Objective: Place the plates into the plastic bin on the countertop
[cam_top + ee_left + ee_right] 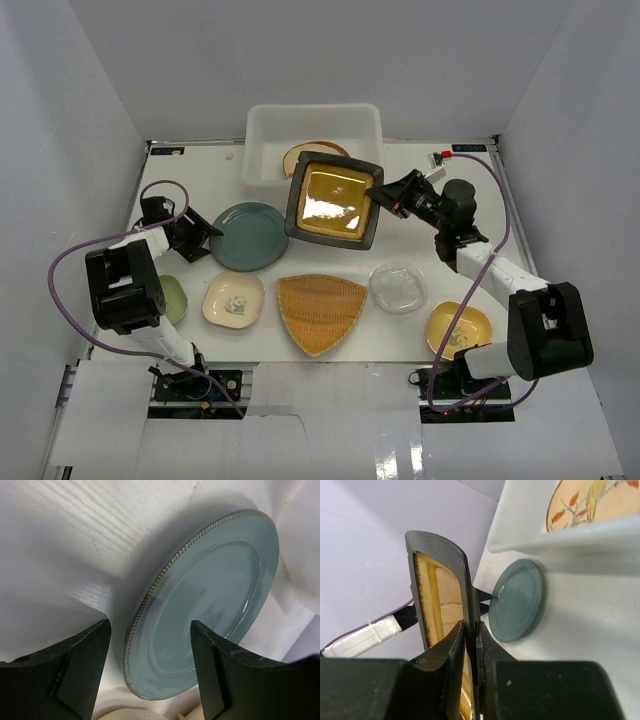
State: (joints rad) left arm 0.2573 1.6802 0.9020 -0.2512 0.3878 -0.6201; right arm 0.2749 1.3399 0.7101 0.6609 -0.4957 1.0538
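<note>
Top external view: the square plate (335, 200) hangs tilted at centre frame, its upper edge over the near rim of the bin (262, 140) in the upper middle. A floral plate (303, 155) lies inside the bin. The right fingers (451, 655) are pinched tight on the square plate's rim. At left, the teal plate (248, 236) lies flat on the worktop (190, 185), and the left fingers (75, 670) stand wide on either side of its near edge.
</note>
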